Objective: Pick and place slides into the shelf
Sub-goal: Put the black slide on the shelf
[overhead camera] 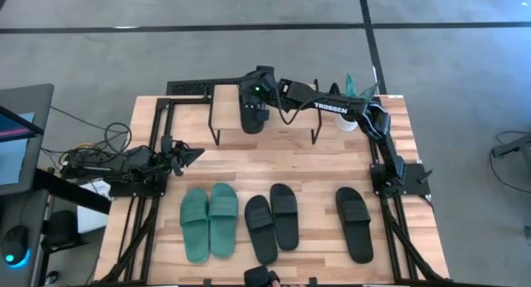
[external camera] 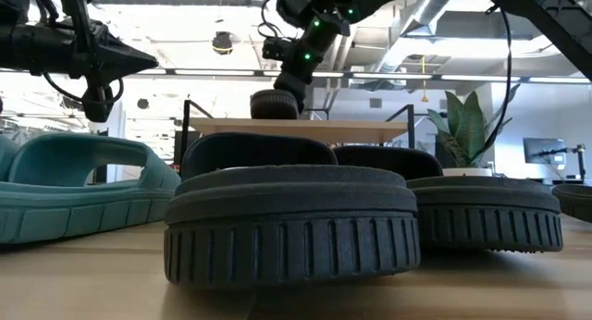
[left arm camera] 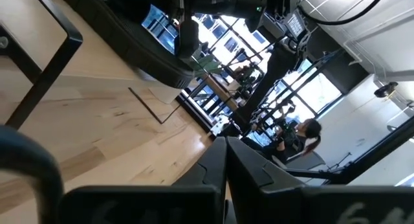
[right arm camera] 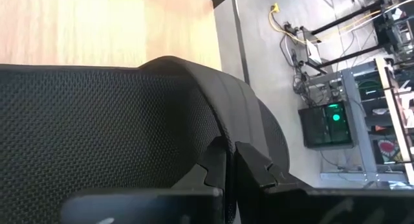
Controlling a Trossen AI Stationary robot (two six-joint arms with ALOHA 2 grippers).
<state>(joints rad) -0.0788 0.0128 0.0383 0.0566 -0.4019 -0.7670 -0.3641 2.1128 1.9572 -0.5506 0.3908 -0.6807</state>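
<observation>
The right gripper [overhead camera: 254, 104] is over the shelf [overhead camera: 290, 119] at the far edge of the tabletop [overhead camera: 274, 167], clamped on a black slide [overhead camera: 252, 114] that sits lengthwise across the shelf's light plank. In the right wrist view the fingertips [right arm camera: 220, 160] pinch together on the slide's wide strap, with the textured footbed filling the view beside them. From table height the slide's rounded end [external camera: 274, 104] shows touching or just above the plank; I cannot tell which.

The left gripper [overhead camera: 189, 155] waits near the left edge of the tabletop, its fingers together on nothing.

Five slides lie in a row along the near edge: a green pair [overhead camera: 209, 221] toward the left, a black pair [overhead camera: 272, 221] in the middle, and a single black slide [overhead camera: 354, 222] toward the right.

These look like light, one-piece rubber, so weight should be no trouble. The sole is thick and probably bends little; the strap is thinner and likely gives under a pinch, so a held slide may tilt or swing. The matte, textured surface should grip well. The strap arch stands clear of the footbed, so closing a finger under it, near its middle, seems the surest hold
</observation>
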